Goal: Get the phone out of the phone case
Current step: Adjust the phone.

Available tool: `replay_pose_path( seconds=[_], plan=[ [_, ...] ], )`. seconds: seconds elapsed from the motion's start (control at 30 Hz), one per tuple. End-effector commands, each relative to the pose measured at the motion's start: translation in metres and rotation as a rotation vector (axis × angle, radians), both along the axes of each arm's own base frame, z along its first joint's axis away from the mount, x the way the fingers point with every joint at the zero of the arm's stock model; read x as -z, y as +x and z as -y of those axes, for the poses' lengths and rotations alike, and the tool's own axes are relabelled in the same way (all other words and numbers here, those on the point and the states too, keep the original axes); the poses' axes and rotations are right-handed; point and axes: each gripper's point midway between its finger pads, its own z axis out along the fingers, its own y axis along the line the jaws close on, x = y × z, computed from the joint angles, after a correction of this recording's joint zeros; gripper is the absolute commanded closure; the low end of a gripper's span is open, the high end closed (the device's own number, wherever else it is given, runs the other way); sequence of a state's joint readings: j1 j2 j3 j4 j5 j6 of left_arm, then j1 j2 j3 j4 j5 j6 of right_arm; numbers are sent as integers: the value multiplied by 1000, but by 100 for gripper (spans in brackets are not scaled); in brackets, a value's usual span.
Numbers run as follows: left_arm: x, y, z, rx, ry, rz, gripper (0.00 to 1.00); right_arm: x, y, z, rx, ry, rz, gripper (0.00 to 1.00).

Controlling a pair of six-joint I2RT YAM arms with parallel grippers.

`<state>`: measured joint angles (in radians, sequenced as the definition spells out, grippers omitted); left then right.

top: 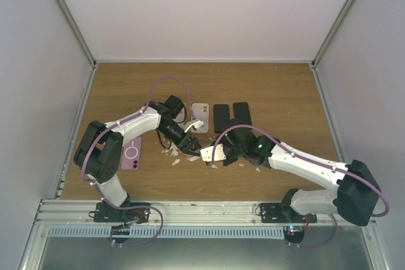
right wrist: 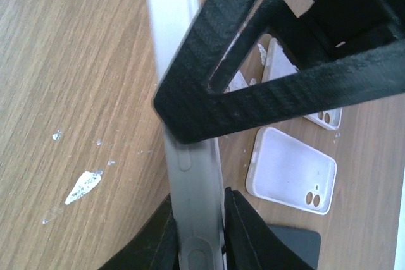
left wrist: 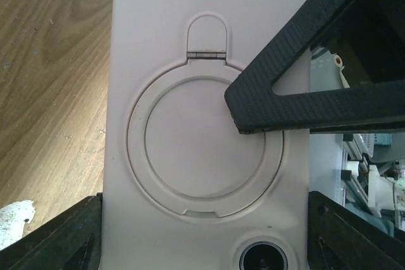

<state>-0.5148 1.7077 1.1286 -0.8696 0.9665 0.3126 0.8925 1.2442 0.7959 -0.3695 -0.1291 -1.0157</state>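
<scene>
A pale phone case (top: 207, 153) is held above the table's middle between both grippers. In the left wrist view its back (left wrist: 202, 143) fills the frame, with a round ring and a camera lens (left wrist: 262, 258) showing through the cutout. My left gripper (left wrist: 205, 238) is shut on the case's two long edges. In the right wrist view the case (right wrist: 190, 175) stands edge-on, side buttons visible, and my right gripper (right wrist: 197, 232) is shut across its thickness. The right gripper's finger (left wrist: 304, 86) lies over the case's back. The phone's screen is hidden.
A purple case (top: 131, 153) lies at the left. An empty white case (top: 200, 117) and two black phones (top: 221, 118) (top: 241, 114) lie behind the grippers. White scraps (top: 172, 151) are scattered on the wood. Grey walls enclose the table.
</scene>
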Motion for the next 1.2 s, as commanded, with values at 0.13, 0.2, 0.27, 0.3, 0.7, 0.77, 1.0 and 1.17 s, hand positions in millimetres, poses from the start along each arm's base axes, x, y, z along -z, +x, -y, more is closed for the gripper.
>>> replay_pose_path(
  seconds=[0.13, 0.2, 0.27, 0.3, 0.7, 0.77, 1.0, 1.17],
  plan=[
    [-22, 4, 7, -1, -84, 25, 57, 1, 0, -3, 0, 0, 6, 92],
    [-24, 6, 6, -10, -84, 43, 45, -1, 1, -3, 8, 5, 8, 94],
    [-29, 9, 5, -26, -95, 61, 27, -6, 3, -4, 19, 18, 4, 96],
    [-33, 12, 3, -39, -109, 75, 22, -10, 4, -4, 27, 31, -3, 98],
    [-150, 80, -57, -348, -378, 462, 1, -91, 20, -11, 138, 304, -204, 100],
    [-169, 87, -67, -383, -402, 545, 1, -112, 25, -11, 160, 371, -239, 100],
    [-191, 87, -81, -450, -465, 598, 1, -191, 48, -1, 230, 633, -364, 99],
    [-216, 60, -79, -407, -577, 628, 1, -237, 57, 10, 256, 790, -467, 100]
  ],
)
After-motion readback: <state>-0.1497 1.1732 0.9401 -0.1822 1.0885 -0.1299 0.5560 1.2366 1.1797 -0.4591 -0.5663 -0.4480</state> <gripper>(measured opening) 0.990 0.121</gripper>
